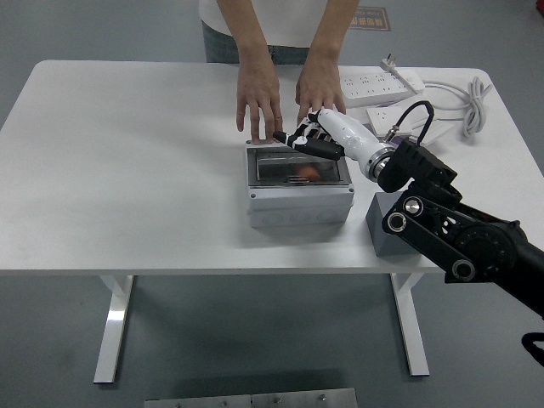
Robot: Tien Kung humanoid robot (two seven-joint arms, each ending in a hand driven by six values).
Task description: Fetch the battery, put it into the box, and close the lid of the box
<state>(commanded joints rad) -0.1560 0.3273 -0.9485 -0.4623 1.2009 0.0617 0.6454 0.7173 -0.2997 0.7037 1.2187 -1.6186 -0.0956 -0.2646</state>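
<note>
Reaching in from the four o'clock side of the picture, the robot's right hand, white-backed with black finger joints, lies over the far right corner of the grey rectangular plastic box, its fingers stretched out almost flat toward ten o'clock and grasping nothing; whether the fingertips actually press on the lid cannot be told. Beneath them the clear hinged lid lies down over the box's opening, and through it a small orange cylindrical battery shows dimly inside the box, toward its right half. At twelve o'clock from the box, a person in a white top stands at the table's far side with both hands arched, fingertips down: the person's one hand rests its fingertips on the box's far rim, the other hand sits just behind the robot's fingers. At four o'clock from the box, close beside it, a dark grey block stands partly hidden by the black right arm. Farther off at one to two o'clock lie two white power strips and a coiled white cable. The left arm is out of sight.
</note>
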